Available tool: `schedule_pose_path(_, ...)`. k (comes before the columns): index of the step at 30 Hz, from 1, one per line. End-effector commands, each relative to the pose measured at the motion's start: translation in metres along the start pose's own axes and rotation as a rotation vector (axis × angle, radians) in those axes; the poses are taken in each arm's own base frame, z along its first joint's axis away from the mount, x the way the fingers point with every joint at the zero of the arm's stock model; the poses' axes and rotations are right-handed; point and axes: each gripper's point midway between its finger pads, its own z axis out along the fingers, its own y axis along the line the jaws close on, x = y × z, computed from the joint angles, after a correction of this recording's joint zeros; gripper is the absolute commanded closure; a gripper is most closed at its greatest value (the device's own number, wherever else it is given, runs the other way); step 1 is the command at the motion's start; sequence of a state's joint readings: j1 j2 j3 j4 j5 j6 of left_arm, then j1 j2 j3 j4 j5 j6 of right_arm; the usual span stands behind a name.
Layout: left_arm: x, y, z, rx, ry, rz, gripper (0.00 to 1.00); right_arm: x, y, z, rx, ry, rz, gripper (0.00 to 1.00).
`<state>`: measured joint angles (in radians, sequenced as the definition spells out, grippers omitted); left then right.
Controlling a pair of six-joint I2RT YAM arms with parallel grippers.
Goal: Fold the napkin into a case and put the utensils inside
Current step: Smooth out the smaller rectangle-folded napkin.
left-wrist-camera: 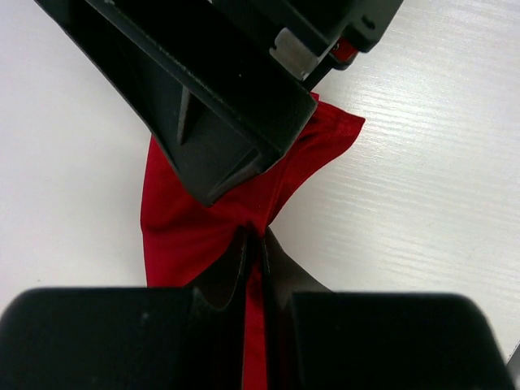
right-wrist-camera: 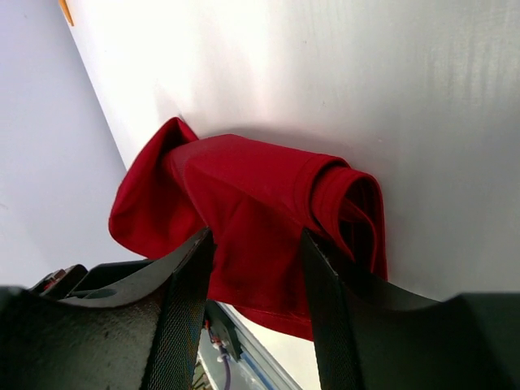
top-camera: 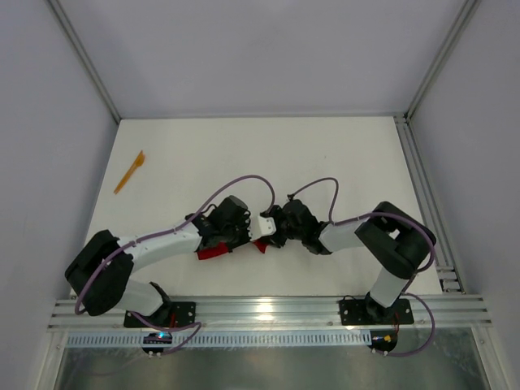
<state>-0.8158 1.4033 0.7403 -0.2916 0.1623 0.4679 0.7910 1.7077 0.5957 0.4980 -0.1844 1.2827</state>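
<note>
- Top view, count: two arms, two grippers, one napkin, one utensil.
- Top view: the left gripper [top-camera: 244,236] and the right gripper [top-camera: 272,234] meet nose to nose at the near middle of the table [top-camera: 325,154].
- Top view: the red napkin [top-camera: 213,252] lies bunched under them. It shows at the near side of the left gripper and between the two.
- Top view: the orange utensil [top-camera: 129,172] lies alone at the far left of the table, well apart from the napkin.
- Left wrist view: the left gripper's jaws are pressed together, with a fold of the napkin [left-wrist-camera: 183,231] clamped between them.
- Left wrist view: the rest of the cloth spreads on the table ahead, partly under the black body of the right gripper, which crosses above it.
- Right wrist view: the right gripper's jaws stand apart.
- Right wrist view: the napkin [right-wrist-camera: 252,203], rolled into one loose, creased bundle, lies between the two fingers and beyond them. Whether the pads touch the cloth cannot be told.
- Right wrist view: a sliver of the utensil [right-wrist-camera: 65,10] shows at the top left corner.
</note>
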Motion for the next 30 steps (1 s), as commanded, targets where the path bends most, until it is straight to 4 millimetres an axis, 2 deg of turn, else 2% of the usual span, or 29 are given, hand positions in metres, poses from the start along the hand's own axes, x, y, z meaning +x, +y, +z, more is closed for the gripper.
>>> schedule_pose_path(1,-0.033,0.008,-0.008,-0.007,-0.102,-0.004,1.00,-0.002,0.017,0.006,-0.053,0.000,0.019,0.48)
schedule_pose_path(4,-0.024,0.007,-0.007,-0.007,-0.073,0.008,1.00,-0.009,0.013,-0.002,-0.023,-0.045,-0.046,0.48)
schedule_pose_path(5,-0.022,0.006,-0.008,-0.003,-0.069,0.015,1.00,-0.018,0.017,-0.010,-0.030,-0.086,-0.069,0.48)
schedule_pose_path(6,-0.017,0.003,-0.007,0.004,-0.064,0.016,1.00,-0.019,0.005,-0.015,-0.015,-0.100,-0.117,0.48)
schedule_pose_path(8,-0.016,0.000,-0.008,0.017,-0.065,0.020,1.00,-0.027,0.004,-0.027,-0.032,-0.146,-0.193,0.53)
schedule_pose_path(10,-0.014,-0.004,-0.009,0.039,-0.056,0.020,0.98,-0.038,0.006,-0.044,-0.049,-0.220,-0.379,0.57)
schedule_pose_path(11,-0.012,-0.005,-0.010,0.044,-0.052,0.020,0.97,-0.040,0.005,-0.050,-0.039,-0.227,-0.442,0.57)
schedule_pose_path(12,-0.009,-0.007,-0.010,0.056,-0.040,0.026,0.97,-0.042,0.016,-0.058,-0.071,-0.235,-0.510,0.57)
schedule_pose_path(14,-0.005,-0.010,-0.011,0.070,-0.027,0.036,0.96,-0.041,0.015,-0.064,-0.063,-0.207,-0.673,0.56)
schedule_pose_path(16,0.002,-0.014,-0.013,0.095,0.001,0.059,0.96,-0.034,0.026,-0.073,-0.135,-0.173,-0.803,0.55)
schedule_pose_path(18,0.006,-0.021,-0.017,0.131,0.004,0.078,0.96,-0.021,0.019,-0.080,-0.202,-0.128,-0.997,0.50)
schedule_pose_path(19,0.013,-0.027,-0.020,0.164,0.021,0.098,0.96,-0.019,0.033,-0.090,-0.286,-0.170,-1.085,0.48)
schedule_pose_path(20,0.016,-0.034,-0.022,0.198,0.021,0.113,0.96,-0.017,0.034,-0.095,-0.331,-0.194,-1.229,0.46)
schedule_pose_path(21,0.019,-0.036,-0.026,0.213,0.017,0.126,0.96,-0.009,0.017,-0.099,-0.346,-0.180,-1.295,0.46)
schedule_pose_path(23,0.031,-0.046,-0.033,0.267,0.039,0.168,0.96,-0.003,0.028,-0.114,-0.435,-0.260,-1.445,0.45)
schedule_pose_path(25,0.033,-0.053,-0.040,0.323,0.025,0.160,0.95,0.007,0.013,-0.116,-0.440,-0.259,-1.668,0.43)
schedule_pose_path(26,0.036,-0.058,-0.045,0.362,0.034,0.160,0.95,0.023,0.013,-0.117,-0.480,-0.246,-1.762,0.42)
schedule_pose_path(27,0.036,-0.059,-0.048,0.386,0.024,0.147,0.95,0.028,0.011,-0.117,-0.500,-0.271,-1.872,0.41)
schedule_pose_path(29,0.040,-0.061,-0.052,0.406,0.032,0.162,0.95,0.043,0.007,-0.115,-0.540,-0.256,-1.956,0.40)
schedule_pose_path(30,0.042,-0.059,-0.053,0.406,0.030,0.167,0.95,0.058,0.002,-0.111,-0.556,-0.218,-2.004,0.39)
